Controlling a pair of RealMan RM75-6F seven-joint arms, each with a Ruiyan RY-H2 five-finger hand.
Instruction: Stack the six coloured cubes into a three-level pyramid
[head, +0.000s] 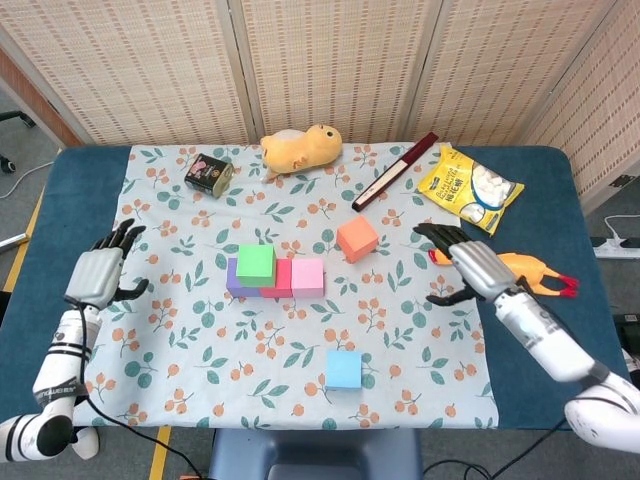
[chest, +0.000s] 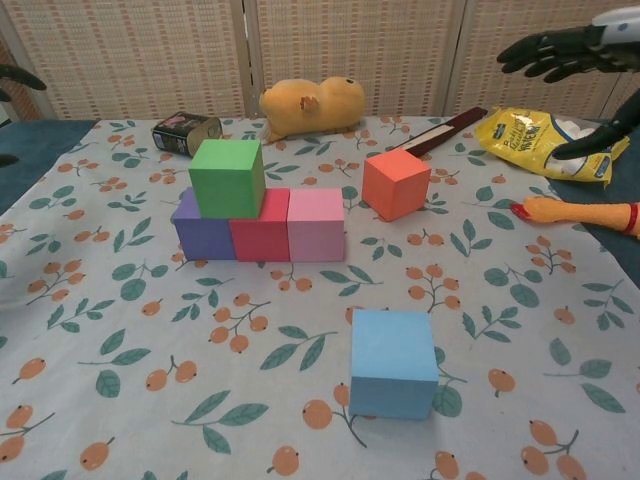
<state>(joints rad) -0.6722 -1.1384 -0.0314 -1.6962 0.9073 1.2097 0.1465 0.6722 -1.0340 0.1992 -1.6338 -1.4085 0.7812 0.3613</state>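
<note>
Plush toy (head: 300, 148), small tin (head: 208, 172), dark stick (head: 395, 171), yellow snack bag (head: 470, 188) and rubber chicken (head: 528, 270) on the floral-clothed tabletop (head: 150, 230).

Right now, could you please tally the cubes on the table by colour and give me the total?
Green: 1
Purple: 1
Red: 1
Pink: 1
Orange: 1
Blue: 1
Total: 6 cubes

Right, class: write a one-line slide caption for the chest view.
Green cube tops a purple, red and pink row; orange cube and blue cube wait.
</note>
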